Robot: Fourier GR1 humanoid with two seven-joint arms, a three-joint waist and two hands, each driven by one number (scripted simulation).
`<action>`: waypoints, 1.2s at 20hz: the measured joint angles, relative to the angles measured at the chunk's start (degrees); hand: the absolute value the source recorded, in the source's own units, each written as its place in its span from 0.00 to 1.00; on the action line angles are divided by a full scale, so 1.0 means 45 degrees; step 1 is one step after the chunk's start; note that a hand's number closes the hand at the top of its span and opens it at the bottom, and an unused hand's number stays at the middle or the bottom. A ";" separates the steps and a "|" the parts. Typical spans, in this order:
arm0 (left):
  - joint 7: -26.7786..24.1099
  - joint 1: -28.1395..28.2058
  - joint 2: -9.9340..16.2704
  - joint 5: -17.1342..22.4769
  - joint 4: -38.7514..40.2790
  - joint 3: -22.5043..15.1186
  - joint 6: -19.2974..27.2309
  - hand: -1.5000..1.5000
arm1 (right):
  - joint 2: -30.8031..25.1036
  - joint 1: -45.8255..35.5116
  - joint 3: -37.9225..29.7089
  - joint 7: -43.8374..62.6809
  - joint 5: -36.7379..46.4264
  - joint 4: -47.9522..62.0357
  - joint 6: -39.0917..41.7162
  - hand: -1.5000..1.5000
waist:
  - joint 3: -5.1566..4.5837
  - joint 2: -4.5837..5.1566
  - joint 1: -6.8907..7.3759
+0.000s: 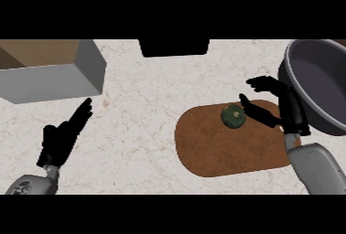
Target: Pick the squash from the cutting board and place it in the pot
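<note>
- My right hand (278, 101) is spread wide, thumb just right of the squash (234, 116).
- Squash lies on the cutting board (223, 151), far side.
- Pot (317, 82) stands far right on the desk (142, 119).
- My left hand (61, 137) rests near left, fingers straight.

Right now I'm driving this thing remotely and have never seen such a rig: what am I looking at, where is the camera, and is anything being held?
This is one view from the robot's head, looking steeply down at a pale marble counter. The two grey forearms rising from the bottom edge are the robot's own, each ending in a black hand.

The left hand rests open at the left, fingers straight, touching nothing.

The right hand is open over the far right corner of the brown cutting board, thumb and fingers spread just to the right of the small green squash. It does not look closed on it yet, so nothing is held.

The grey pot stands at the right, just beyond the board. A grey box sits at the upper left, and a black object at the top edge.
</note>
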 measured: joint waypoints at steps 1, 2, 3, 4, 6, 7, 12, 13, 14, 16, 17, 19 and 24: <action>0.0105 0.0075 -0.0200 0.0122 0.0059 -0.0085 -0.0034 0.50 | 0.0160 0.0075 -0.0212 -0.0355 0.0421 -0.0199 -0.0929 0.00 | 0.0015 -0.0031 -0.0075; 0.0142 0.0149 -0.0379 0.0227 0.0063 -0.0180 -0.0093 0.50 | 0.0441 0.0201 -0.0340 -0.0775 0.0818 -0.0401 -0.1861 0.00 | 0.0029 -0.0054 -0.0069; 0.0242 0.0207 -0.0537 0.0303 0.0017 -0.0285 -0.0125 0.50 | 0.0765 0.0380 -0.0432 -0.1252 0.1132 -0.0652 -0.2723 0.00 | 0.0046 -0.0072 -0.0026; 0.0313 0.0214 -0.0666 0.0358 0.0008 -0.0371 -0.0166 0.50 | 0.1138 0.0590 -0.0423 -0.1670 0.1495 -0.0915 -0.3571 0.00 | 0.0052 -0.0077 0.0027; 0.0416 0.0317 -0.0827 0.0483 -0.0034 -0.0500 -0.0329 0.50 | 0.1767 0.1205 -0.0196 -0.2299 0.2242 -0.1564 -0.4947 0.00 | 0.0053 -0.0075 0.0201; 0.0513 0.0233 -0.0975 0.0487 -0.0007 -0.0595 -0.0364 0.50 | 0.1998 0.1633 0.0035 -0.2351 0.2666 -0.2030 -0.5431 0.00 | 0.0051 -0.0069 0.0263; 0.0825 0.0117 -0.1252 0.0456 -0.0005 -0.0714 -0.0561 0.50 | 0.2354 0.2492 0.0914 0.1354 0.5413 -0.3873 -0.5128 0.00 | 0.0027 -0.0057 0.0530; 0.0831 0.0133 -0.1204 0.0487 -0.0030 -0.0673 -0.0638 0.50 | 0.2400 0.2444 0.0915 0.2226 0.5786 -0.4036 -0.4781 0.00 | 0.0023 -0.0053 0.0573; 0.0850 0.0182 -0.1202 0.0475 -0.0097 -0.0664 -0.0628 0.50 | 0.2349 0.2398 0.0870 0.3094 0.6035 -0.4350 -0.4299 0.00 | 0.0023 -0.0054 0.0602; 0.0726 0.0183 -0.1386 0.0322 -0.0005 -0.0740 -0.0563 0.50 | 0.2411 0.2201 0.0748 0.4583 0.6339 -0.4871 -0.3502 0.00 | 0.0028 -0.0037 0.0659; 0.0706 0.0243 -0.1443 0.0300 -0.0022 -0.0751 -0.0554 0.50 | 0.2474 0.2176 0.0773 0.5332 0.6480 -0.5279 -0.3094 0.00 | 0.0030 -0.0034 0.0678; 0.0836 0.0246 -0.1453 0.0276 -0.0165 -0.0757 -0.0654 0.50 | 0.2615 0.1822 0.0577 0.6533 0.6512 -0.5644 -0.2398 0.00 | 0.0038 -0.0019 0.0743; 0.1314 0.0138 -0.1755 0.0069 -0.0570 -0.0892 -0.0533 0.50 | 0.2930 0.1180 -0.0009 0.8048 0.5773 -0.4984 -0.1242 0.00 | 0.0051 0.0019 0.0858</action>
